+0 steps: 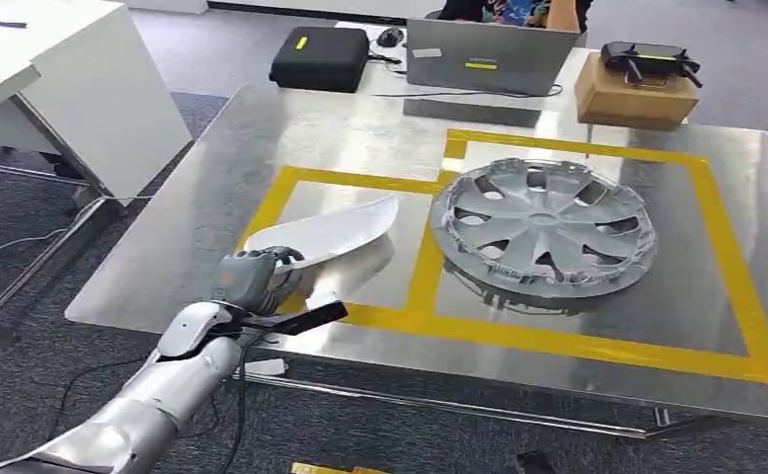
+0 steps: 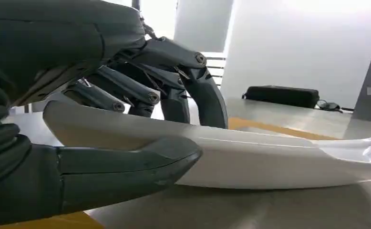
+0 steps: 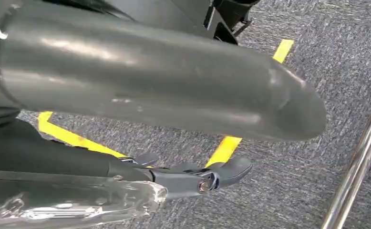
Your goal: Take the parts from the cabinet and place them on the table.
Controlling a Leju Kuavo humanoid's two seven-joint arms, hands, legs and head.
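Left hand [image 1: 252, 277]: fingers [image 2: 193, 90] over, thumb under, clamped on white trim part [image 1: 326, 235] at its near-left end.
Trim part: lying low on worktop [image 1: 163, 247], inside left yellow-taped box, likely being set down there.
Hubcap [image 1: 543, 225]: resting in right taped box, well apart, already delivered.
Right hand [image 3: 188, 176]: hanging over carpeted floor; finger state cannot be told.

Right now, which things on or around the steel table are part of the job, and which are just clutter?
Job:
- white curved panel, held by the left hand
- wheel cover in the taped box
- steel table

Clutter:
- laptop
- black case
- cardboard box with a controller on top
- white desk
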